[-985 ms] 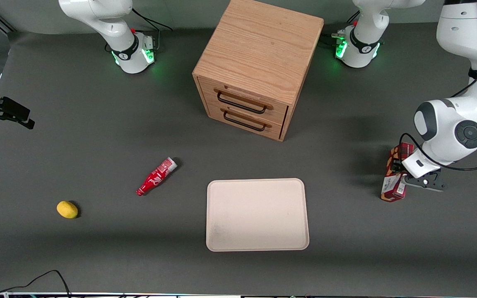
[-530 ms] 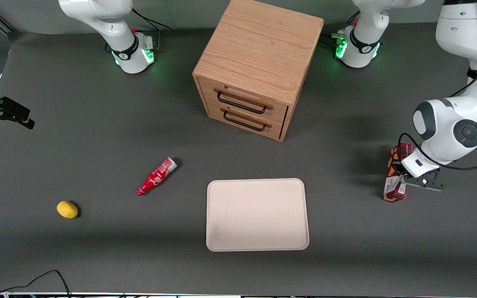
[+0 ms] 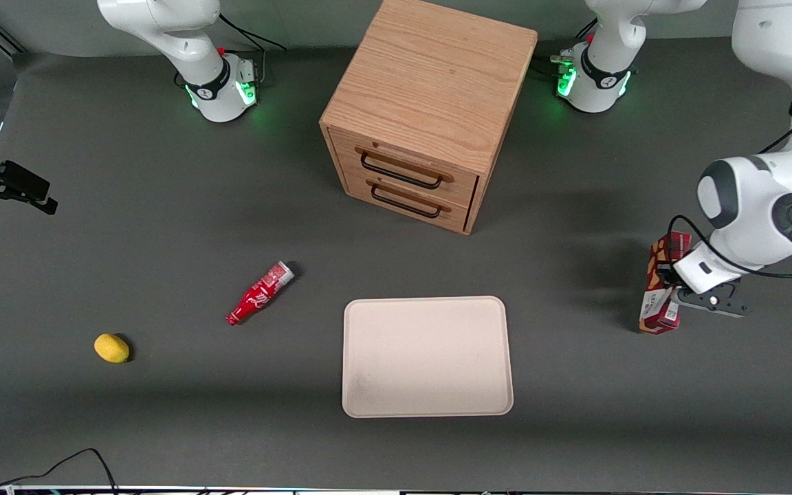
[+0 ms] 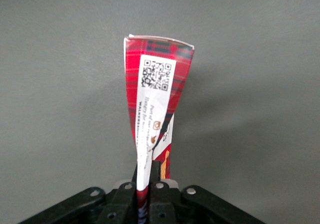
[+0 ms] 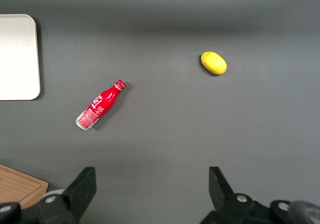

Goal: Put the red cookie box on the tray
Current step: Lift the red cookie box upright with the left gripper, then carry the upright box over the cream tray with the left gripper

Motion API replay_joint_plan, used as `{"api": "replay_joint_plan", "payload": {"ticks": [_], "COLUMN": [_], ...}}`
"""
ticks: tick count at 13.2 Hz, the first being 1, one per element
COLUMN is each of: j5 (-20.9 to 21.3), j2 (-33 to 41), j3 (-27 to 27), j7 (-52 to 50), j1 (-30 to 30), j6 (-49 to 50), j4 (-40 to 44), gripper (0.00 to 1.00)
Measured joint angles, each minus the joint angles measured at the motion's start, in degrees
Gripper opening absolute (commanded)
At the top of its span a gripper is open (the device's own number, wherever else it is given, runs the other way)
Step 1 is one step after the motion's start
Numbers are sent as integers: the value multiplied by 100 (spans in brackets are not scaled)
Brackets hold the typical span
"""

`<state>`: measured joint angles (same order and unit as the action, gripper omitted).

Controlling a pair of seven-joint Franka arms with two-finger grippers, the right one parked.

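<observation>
The red cookie box [image 3: 658, 311] is at the working arm's end of the table, held on its narrow edge at or just above the tabletop. My left gripper [image 3: 672, 285] is shut on it near its middle. In the left wrist view the box [image 4: 156, 97] sticks out from between the shut fingers [image 4: 159, 186], showing a white label with a QR code. The cream-beige tray [image 3: 427, 357] lies flat near the front middle of the table, well apart from the box, with nothing on it. One end of the tray shows in the right wrist view [image 5: 17, 59].
A wooden two-drawer cabinet [image 3: 430, 117] stands farther from the front camera than the tray. A small red bottle [image 3: 258, 294] and a yellow lemon [image 3: 112, 348] lie toward the parked arm's end. A black cable [image 3: 59, 467] lies at the front edge.
The left arm and gripper have shifted slightly toward the working arm's end of the table, carrying the box with them. The box now stands a little more upright.
</observation>
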<state>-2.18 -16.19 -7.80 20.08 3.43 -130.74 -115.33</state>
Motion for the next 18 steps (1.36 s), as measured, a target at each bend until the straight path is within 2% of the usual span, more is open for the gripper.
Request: {"api": "replay_joint_plan", "payload": {"ticks": [5,8,11,15,18], "j5": [-8,-8,-8,-43,-85], "j2": [520,551,544,467,327], "j3": [0,1,1,26,446], "j7": [-167,-237,-250,-437,-1211], "j1": [7,29,41,78,221], "j6": [3030,4148,4588,4639,4610], "j4": [1947,3000,3522,3642,3731], "gripper": [0,0,0,0,0]}}
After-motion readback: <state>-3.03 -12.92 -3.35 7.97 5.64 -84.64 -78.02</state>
